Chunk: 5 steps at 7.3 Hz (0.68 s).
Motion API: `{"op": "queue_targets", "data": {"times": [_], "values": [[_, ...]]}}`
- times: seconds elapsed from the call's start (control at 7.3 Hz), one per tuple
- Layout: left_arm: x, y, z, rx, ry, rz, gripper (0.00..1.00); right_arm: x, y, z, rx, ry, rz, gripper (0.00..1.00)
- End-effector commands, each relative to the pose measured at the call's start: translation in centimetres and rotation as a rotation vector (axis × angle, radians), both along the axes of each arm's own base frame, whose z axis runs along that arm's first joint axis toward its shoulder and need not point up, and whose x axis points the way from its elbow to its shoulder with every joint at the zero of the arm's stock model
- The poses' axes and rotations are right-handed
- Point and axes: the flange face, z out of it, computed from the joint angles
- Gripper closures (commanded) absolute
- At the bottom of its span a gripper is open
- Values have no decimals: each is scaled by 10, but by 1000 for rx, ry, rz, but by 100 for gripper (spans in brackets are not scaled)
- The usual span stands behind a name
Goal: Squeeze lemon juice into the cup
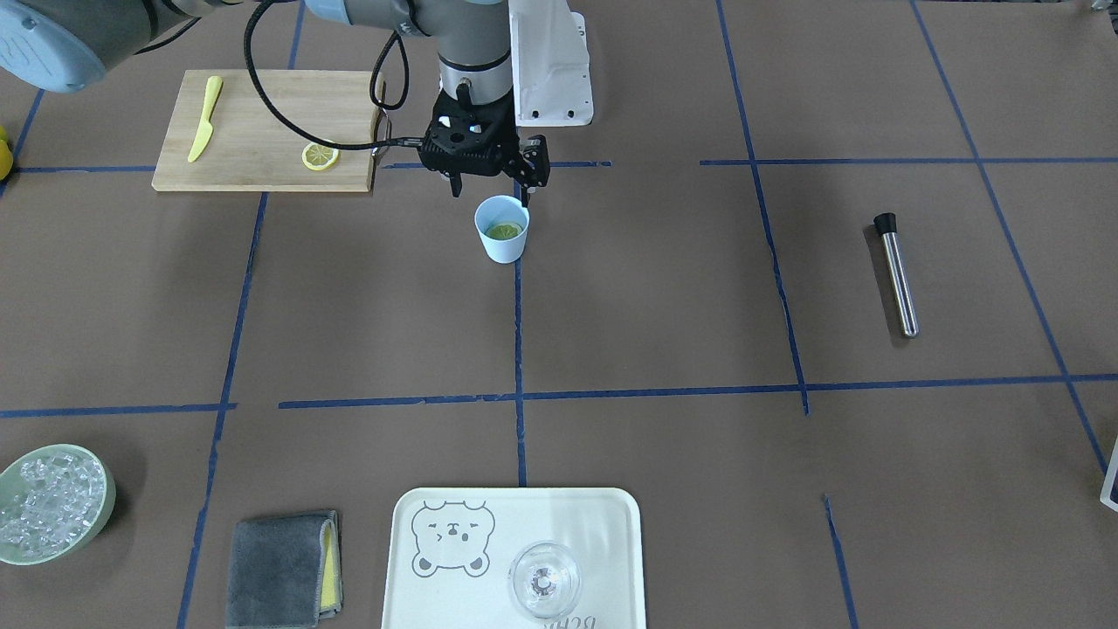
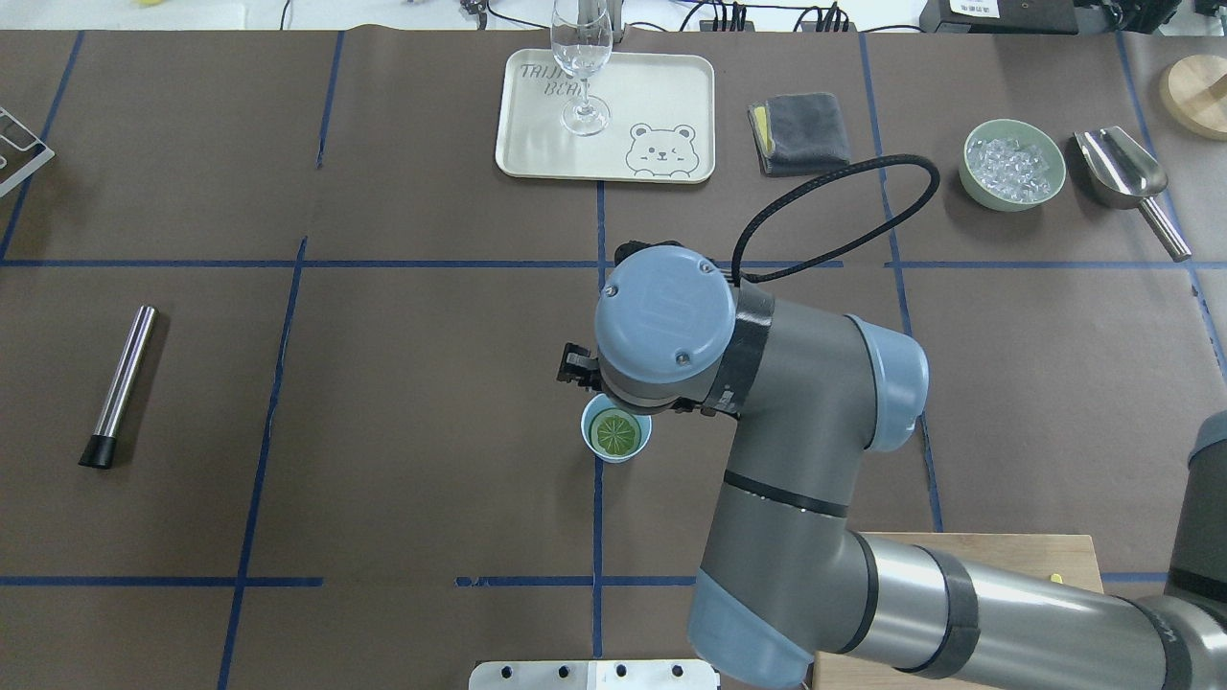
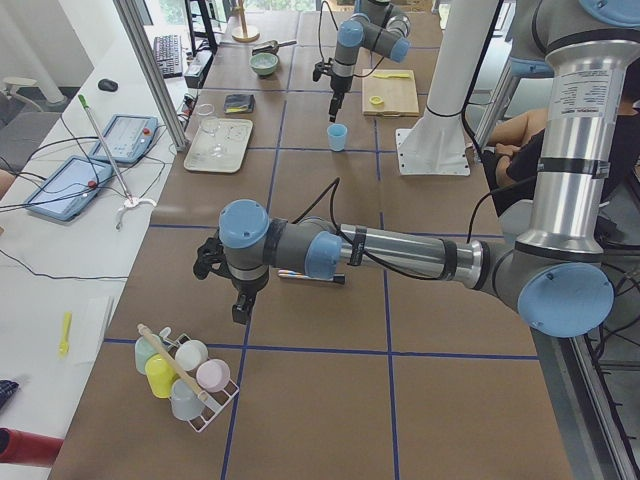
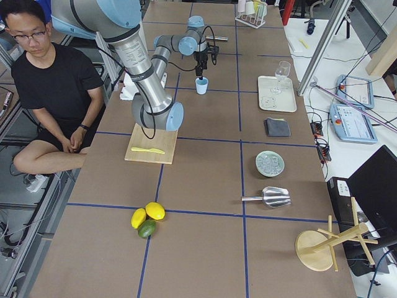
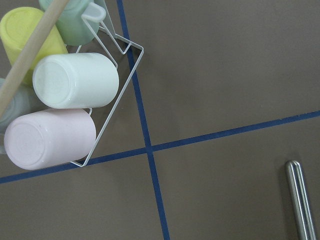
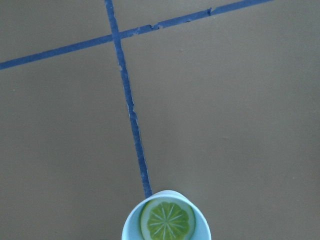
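The light-blue cup (image 1: 502, 251) stands on the brown table by a blue tape line. A lime slice (image 1: 504, 231) lies flat inside it, also seen in the overhead view (image 2: 615, 432) and the right wrist view (image 6: 166, 220). My right gripper (image 1: 491, 188) hangs just above the cup's rim on the robot's side, open and empty. A lemon slice (image 1: 320, 155) lies on the wooden cutting board (image 1: 262, 131). My left gripper (image 3: 240, 305) shows only in the exterior left view, far from the cup beside a wire cup rack (image 3: 185, 375); I cannot tell whether it is open or shut.
A yellow plastic knife (image 1: 203, 131) lies on the board. A steel muddler (image 1: 898, 275) lies on the table. A bear tray (image 1: 594, 524) holds a clear glass (image 1: 543, 581). A green bowl of ice (image 1: 52, 502) and a grey cloth (image 1: 284, 568) are nearby.
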Motion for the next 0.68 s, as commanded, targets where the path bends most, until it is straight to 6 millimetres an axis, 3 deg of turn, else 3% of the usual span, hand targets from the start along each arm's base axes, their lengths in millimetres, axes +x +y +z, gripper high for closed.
{"op": "queue_targets", "data": {"times": [0.0,0.14,0.41,0.55], "values": [[71,-23,-50,-19,-28,-7,0,75,-54,45,59,40,-49,0],[98,-17,-70,-26,-32,13,0,125,-84,72,98,51,-120,0],[99,-15,-148,-120,-63,24,0,225,-140,122,122,62,-181,0],[101,-17,-183,-169,-86,43,0,276,-155,155,112,52,-211,0]]}}
